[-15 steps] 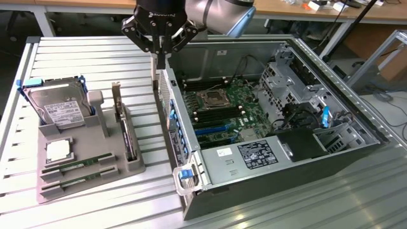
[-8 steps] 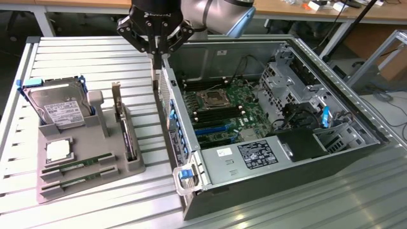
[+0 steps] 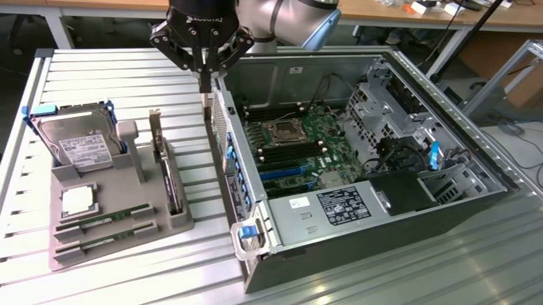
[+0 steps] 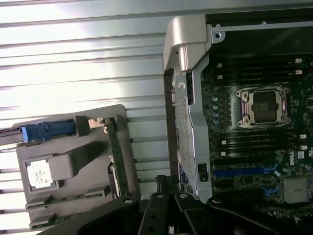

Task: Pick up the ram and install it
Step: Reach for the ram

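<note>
Exterior view: the gripper point(image 3: 205, 88) hangs with fingers pressed together and empty, between the grey tray point(image 3: 182, 223) and the open computer case point(image 3: 280, 77). The ram point(image 3: 100, 222) lies slotted at the tray's front.

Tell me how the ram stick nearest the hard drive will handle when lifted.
The ram is a thin, narrow board, so probably light and fairly stiff, though fragile under bending. It sits in a slot of the holder, so it may bind unless pulled straight up. Its thin edge offers little grip, so it might slip.
</note>
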### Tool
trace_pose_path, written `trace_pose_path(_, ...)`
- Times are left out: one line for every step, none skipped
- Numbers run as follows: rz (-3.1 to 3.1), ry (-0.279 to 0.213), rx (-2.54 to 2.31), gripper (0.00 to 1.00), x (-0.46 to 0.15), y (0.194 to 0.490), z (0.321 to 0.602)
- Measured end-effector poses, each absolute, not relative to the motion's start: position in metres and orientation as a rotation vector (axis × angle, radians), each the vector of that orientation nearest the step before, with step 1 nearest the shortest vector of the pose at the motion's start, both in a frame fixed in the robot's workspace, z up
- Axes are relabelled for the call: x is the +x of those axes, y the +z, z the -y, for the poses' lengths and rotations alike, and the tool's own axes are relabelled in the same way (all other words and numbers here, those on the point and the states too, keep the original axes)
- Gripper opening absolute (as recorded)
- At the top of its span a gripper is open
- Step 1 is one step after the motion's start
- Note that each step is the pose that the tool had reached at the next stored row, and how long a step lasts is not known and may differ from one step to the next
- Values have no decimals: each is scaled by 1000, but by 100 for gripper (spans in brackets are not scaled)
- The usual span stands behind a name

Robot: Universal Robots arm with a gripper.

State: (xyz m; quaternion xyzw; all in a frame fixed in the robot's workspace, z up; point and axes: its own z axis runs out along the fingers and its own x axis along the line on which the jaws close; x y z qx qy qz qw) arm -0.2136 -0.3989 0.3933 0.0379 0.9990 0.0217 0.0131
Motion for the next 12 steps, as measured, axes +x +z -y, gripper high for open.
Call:
trace_pose_path(-3113, 68, 118, 10, -214, 393, 399)
trace_pose_path(-3113, 68, 118, 10, -215, 393, 399)
trace_pose_path(-3112, 68, 118, 10, -216, 393, 399)
trace_pose_path(-3112, 68, 118, 10, -217, 393, 399)
trace_pose_path(-3112, 68, 118, 10, -218, 393, 399)
trace_pose_path(-3112, 68, 118, 10, -218, 393, 399)
trace_pose_path(-3112, 68, 118, 10, -219, 393, 399)
trace_pose_path(-3112, 68, 118, 10, -219, 393, 399)
trace_pose_path(-3112, 68, 118, 10, -220, 393, 399)
trace_pose_path(-3112, 68, 118, 10, -220, 393, 399)
trace_pose_path(-3112, 68, 118, 10, -221, 393, 399)
trace_pose_path(-3112, 68, 118, 10, -222, 393, 399)
